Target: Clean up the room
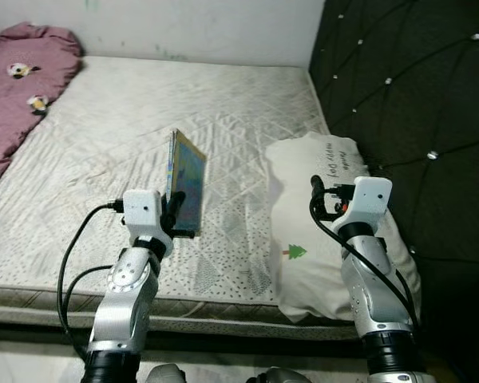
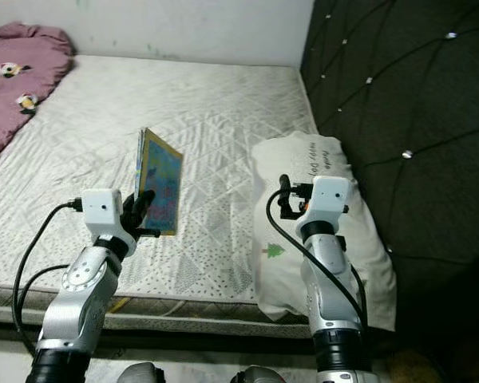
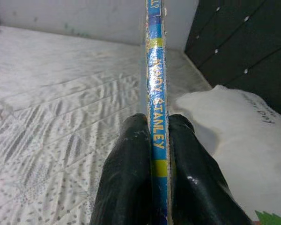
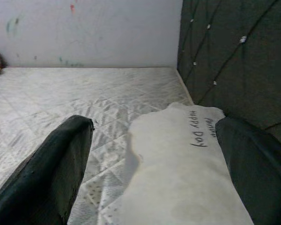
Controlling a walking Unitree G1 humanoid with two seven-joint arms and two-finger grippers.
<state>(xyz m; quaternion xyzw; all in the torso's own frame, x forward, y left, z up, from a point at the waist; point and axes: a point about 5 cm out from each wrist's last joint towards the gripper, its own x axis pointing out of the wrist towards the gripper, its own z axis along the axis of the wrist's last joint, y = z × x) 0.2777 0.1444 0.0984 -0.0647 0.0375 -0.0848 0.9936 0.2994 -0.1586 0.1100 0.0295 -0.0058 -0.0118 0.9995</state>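
My left gripper (image 1: 178, 214) is shut on a thin colourful children's book (image 1: 187, 179), held upright on edge above the white quilted mattress (image 1: 104, 144). In the left wrist view the book's blue spine (image 3: 156, 93) runs up between my two black fingers (image 3: 129, 178). My right gripper (image 1: 318, 198) is open and hovers well above a white pillow (image 1: 315, 239) printed with a small green tree and the words "Happy Day". The right wrist view shows that pillow (image 4: 178, 164) between my spread fingers (image 4: 61, 159).
A dark tufted headboard (image 1: 407, 96) rises along the right side of the bed. A pink blanket (image 1: 20, 80) with small animal patches lies at the far left. A white wall (image 1: 184, 24) stands behind the bed. The mattress edge (image 1: 207, 307) is close in front.
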